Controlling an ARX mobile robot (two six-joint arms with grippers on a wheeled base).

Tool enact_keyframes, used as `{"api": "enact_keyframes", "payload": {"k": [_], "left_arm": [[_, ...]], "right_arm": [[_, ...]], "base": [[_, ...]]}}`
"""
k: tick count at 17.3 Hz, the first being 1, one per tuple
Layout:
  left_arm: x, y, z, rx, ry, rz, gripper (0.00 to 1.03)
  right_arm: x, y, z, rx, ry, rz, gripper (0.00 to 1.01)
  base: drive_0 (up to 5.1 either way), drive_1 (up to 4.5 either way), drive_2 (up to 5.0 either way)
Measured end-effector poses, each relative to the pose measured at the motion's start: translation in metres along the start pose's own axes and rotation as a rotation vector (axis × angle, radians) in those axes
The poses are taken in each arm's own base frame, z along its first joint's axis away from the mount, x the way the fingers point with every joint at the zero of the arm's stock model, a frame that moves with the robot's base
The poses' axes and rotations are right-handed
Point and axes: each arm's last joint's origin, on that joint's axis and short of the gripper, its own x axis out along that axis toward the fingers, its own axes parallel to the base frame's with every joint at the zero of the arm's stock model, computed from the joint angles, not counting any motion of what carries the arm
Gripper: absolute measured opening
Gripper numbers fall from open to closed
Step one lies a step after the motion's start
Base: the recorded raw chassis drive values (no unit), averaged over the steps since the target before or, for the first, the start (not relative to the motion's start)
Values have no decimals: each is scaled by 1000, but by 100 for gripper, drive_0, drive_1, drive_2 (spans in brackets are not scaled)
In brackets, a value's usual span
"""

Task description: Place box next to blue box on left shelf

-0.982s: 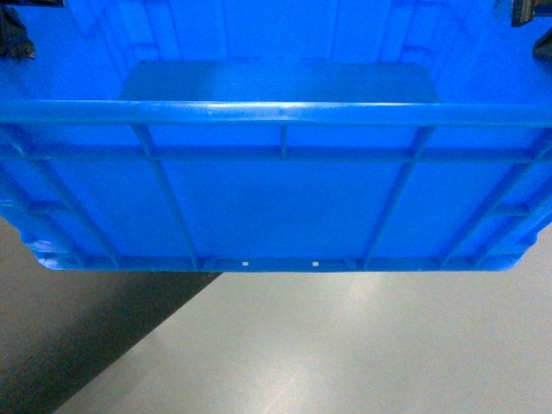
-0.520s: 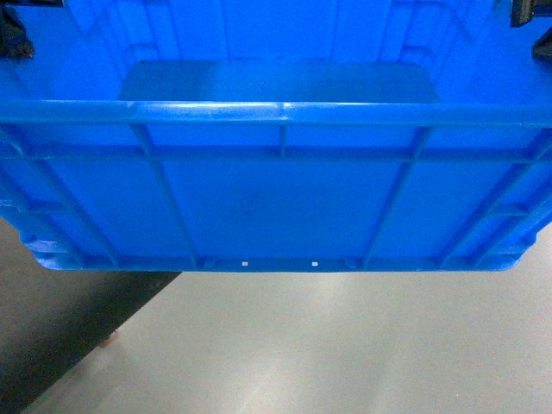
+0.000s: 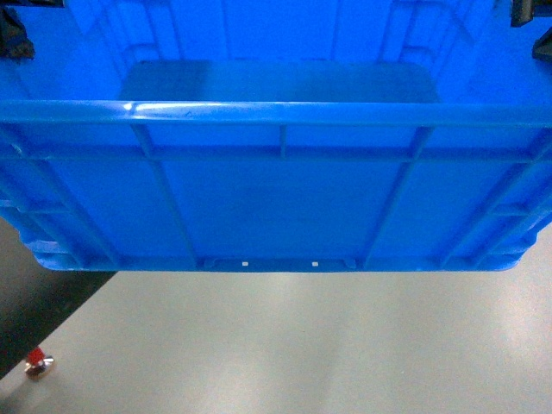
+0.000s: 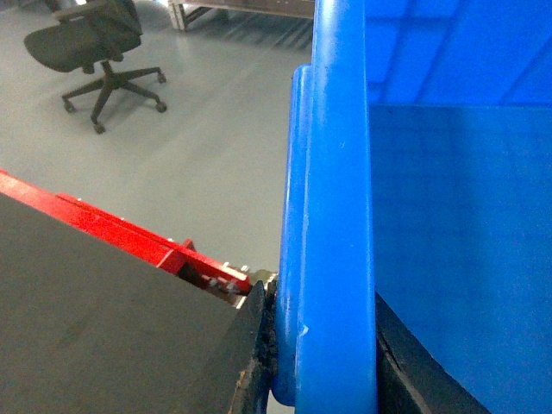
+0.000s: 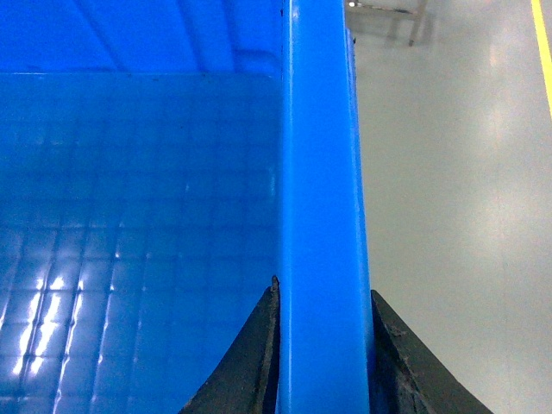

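Note:
The box [image 3: 276, 207], a large bright blue ribbed crate, fills the upper part of the head view and hangs above the floor. My left gripper [image 4: 321, 297] is shut on its left rim [image 4: 336, 172], one black finger outside the wall and one inside. My right gripper [image 5: 323, 289] is shut on the right rim [image 5: 319, 172] in the same way. In the head view only dark bits of the left gripper [image 3: 13, 34] and the right gripper [image 3: 535, 26] show at the top corners. The crate is empty inside. The left shelf and the other blue box are out of view.
Pale grey floor [image 3: 328, 345] lies below the crate. A dark surface [image 4: 86, 319] with a red frame [image 4: 129, 233] is at my left, and its red-and-metal foot [image 3: 36, 362] shows low on the left. An office chair [image 4: 95, 43] stands farther left. A yellow floor line [image 5: 543, 52] runs on the right.
The dark surface at the lower left of the head view has slid left and shrunk, and a red-and-metal foot has come into view. The crate stays fixed in both grippers.

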Motion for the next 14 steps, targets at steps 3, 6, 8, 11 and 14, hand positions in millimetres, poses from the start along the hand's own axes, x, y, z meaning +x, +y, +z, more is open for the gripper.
{"api": "enact_keyframes", "payload": {"k": [3,6,8,11,14], "left_arm": [[0,0,0,0,0,0,20],[0,0,0,0,-1,0,20],[-1,0,1,0,-2,0,20],[-1,0,1,-1,-2,0,20],[-1,0,1,0,-2,0,20]], "right_arm": [[0,0,0,0,1,0,21],[0,0,0,0,-2,0,21],[0,0,0,0,-1,0,21],[0,0,0,0,0,0,21],[0,0,0,0,-1,0,21]], "base": [[-143,-143,-143],[-167,-167,-167],[-178,-178,-178],[-151,-151,-151],[-161,-161,-161]]}}
